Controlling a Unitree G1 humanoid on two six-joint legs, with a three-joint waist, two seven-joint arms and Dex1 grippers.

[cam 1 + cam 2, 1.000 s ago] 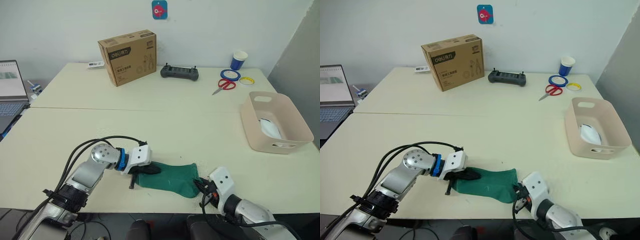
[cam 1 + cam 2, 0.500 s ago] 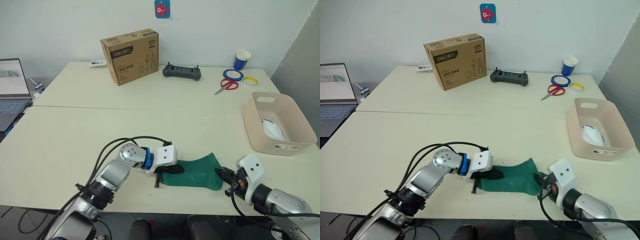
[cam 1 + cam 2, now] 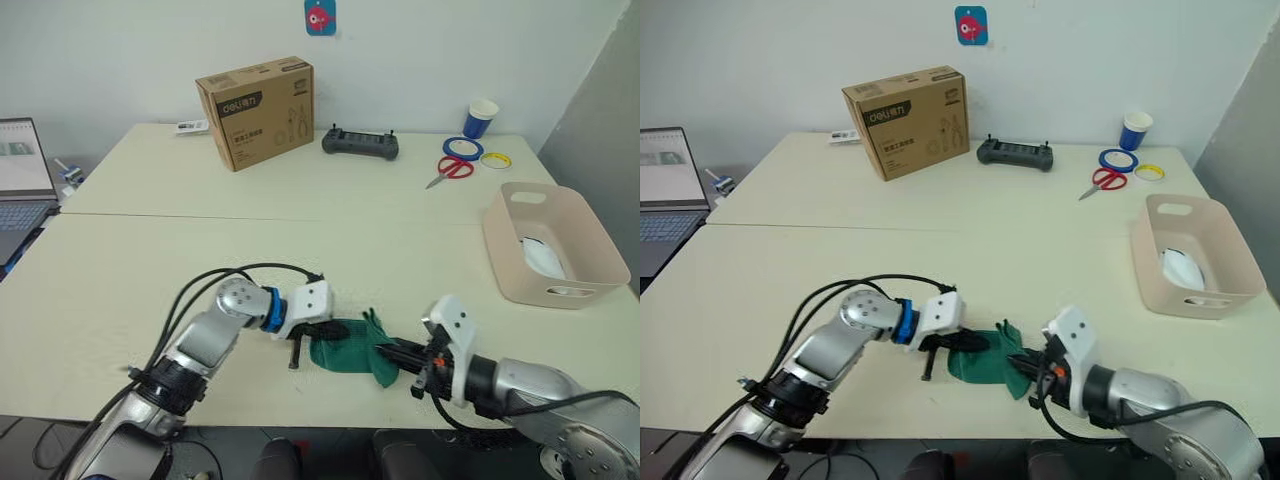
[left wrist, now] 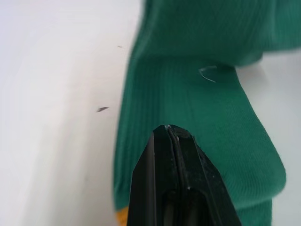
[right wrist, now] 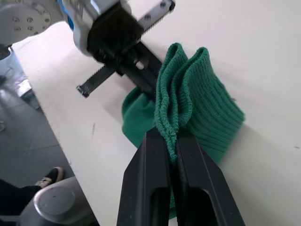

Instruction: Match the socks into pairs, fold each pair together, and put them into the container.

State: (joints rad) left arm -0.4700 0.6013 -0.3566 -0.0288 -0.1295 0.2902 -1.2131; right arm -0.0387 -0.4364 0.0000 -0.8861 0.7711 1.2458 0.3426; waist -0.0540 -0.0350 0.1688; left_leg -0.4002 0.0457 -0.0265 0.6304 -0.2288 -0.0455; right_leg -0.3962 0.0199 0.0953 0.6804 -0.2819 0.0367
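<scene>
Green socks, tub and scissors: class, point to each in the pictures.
green socks (image 3: pixel 345 356), left eye view, on the bunched fabric between the grippers.
tub (image 3: pixel 520 274), left eye view, on its near outer wall.
scissors (image 3: pixel 455 167), left eye view, on the red handles.

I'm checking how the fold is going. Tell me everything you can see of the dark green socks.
The dark green ribbed knit socks lie bunched and partly folded near the front edge of the pale cream table. The left gripper is shut on one end, pinning it down. The right gripper is shut on the stacked cuff edges, which it holds raised above the rest. The fabric looks soft and stretchy.
</scene>
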